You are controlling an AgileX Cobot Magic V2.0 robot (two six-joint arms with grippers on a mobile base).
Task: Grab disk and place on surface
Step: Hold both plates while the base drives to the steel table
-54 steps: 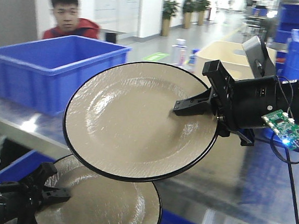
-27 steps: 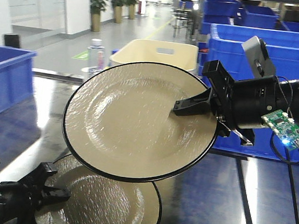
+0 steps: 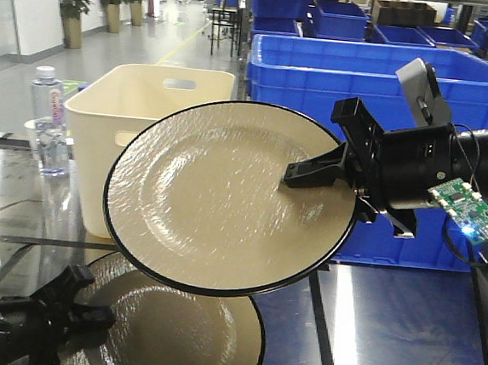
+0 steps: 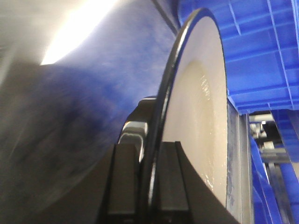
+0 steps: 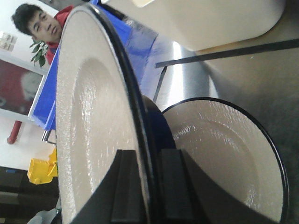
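Two beige disks with black rims are held in the air over the surface, a glossy metal tabletop crossed by black tape lines. The upper disk is tilted toward the camera, and my right gripper is shut on its right rim. In the right wrist view that gripper pinches the rim of the upper disk. The lower disk lies flatter at the bottom, with my left gripper shut on its left edge. The left wrist view shows this gripper clamped on the lower disk.
A cream plastic tub stands on the tabletop behind the disks, with a water bottle to its left. Stacked blue crates fill the back right. A person in red appears in the right wrist view.
The background has swept sideways: the blue bin and the person left the front view, and the cream tub and blue crates moved left and show more fully. Both grippers and disks keep their places in the frame.
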